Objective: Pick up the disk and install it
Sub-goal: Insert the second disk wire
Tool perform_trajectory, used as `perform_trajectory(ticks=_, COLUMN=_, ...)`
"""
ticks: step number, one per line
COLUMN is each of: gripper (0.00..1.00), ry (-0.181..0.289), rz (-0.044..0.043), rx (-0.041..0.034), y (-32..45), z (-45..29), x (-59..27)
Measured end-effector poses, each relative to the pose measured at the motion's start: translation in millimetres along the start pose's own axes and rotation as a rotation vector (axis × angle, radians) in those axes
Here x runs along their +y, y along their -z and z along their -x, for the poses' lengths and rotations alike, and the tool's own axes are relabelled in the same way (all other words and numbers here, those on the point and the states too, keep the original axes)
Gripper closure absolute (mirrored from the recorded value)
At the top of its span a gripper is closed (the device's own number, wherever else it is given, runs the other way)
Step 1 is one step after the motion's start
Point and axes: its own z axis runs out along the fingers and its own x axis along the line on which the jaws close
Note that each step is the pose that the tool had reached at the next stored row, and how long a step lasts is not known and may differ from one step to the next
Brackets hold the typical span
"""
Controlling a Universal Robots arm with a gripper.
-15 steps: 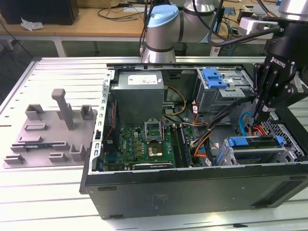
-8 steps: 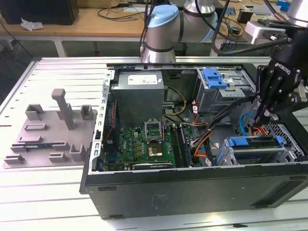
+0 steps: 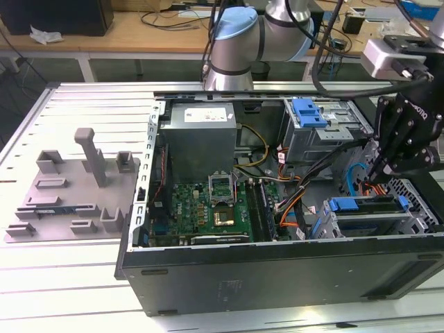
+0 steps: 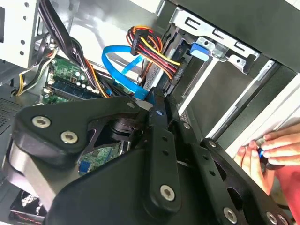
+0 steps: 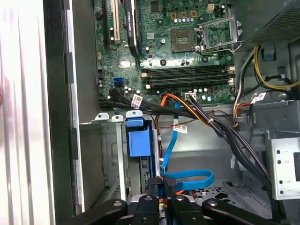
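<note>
Spotter: End effector [image 3: 374, 170] down inside the open computer case [image 3: 277, 277], at the exterior view's right. Fingers drawn narrow, tips nearly together in both wrist views [image 5: 164, 183]. No disk between them.

Recorder: Gripping anything else?

Spotter: Tips sit at the blue flat cable [image 5: 187, 180] and the bundle of red, yellow and black wires [image 4: 150, 44]. Cannot tell whether they pinch a plug there.

Recorder: Disk location?

Spotter: The disk [image 3: 368, 216] lies in the drive bay at the case's near right corner, blue carrier tab facing the motherboard [image 3: 215, 208]. Just beside the end effector, slightly below it. Looks seated in the bay.

Recorder: So progress?

Spotter: My judgement: pick-up and placing are done. How fully it is pushed home, and whether it is cabled, I cannot confirm.

Recorder: Other drive hardware?

Spotter: A second blue bracket [image 3: 309, 111] sits on the far cage, well apart from the end effector.

Recorder: Surroundings?

Spotter: Case lies on its side on a slatted metal tabletop [image 3: 76, 111]. Grey moulded fixture [image 3: 69, 187] at the exterior view's left. Wooden bench [image 3: 139, 31] with loose cables behind. A person's hand [image 4: 269, 150] rests at the case edge in the second wrist view.
</note>
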Motion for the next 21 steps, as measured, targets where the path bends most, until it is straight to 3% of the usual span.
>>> perform_trajectory(ticks=1, gripper=0.84, ry=0.0, rz=-0.0042, rx=-0.0117, y=-0.1, z=-2.9, x=-0.3)
perform_trajectory(ticks=2, gripper=0.84, ry=0.001, rz=-0.0105, rx=-0.0295, y=-0.3, z=-6.8, x=-0.6)
perform_trajectory(ticks=4, gripper=0.84, ry=0.001, rz=-0.0239, rx=-0.0447, y=-1.3, z=-9.3, x=0.3)
perform_trajectory(ticks=5, gripper=0.84, ry=0.002, rz=-0.0276, rx=-0.0456, y=-2.0, z=-9.6, x=1.5)
perform_trajectory(ticks=14, gripper=0.84, ry=0.014, rz=-0.0298, rx=-0.0454, y=-4.5, z=-11.5, x=4.6)
perform_trajectory(ticks=21, gripper=0.84, ry=0.031, rz=-0.0303, rx=-0.0403, y=-4.6, z=-11.6, x=4.6)
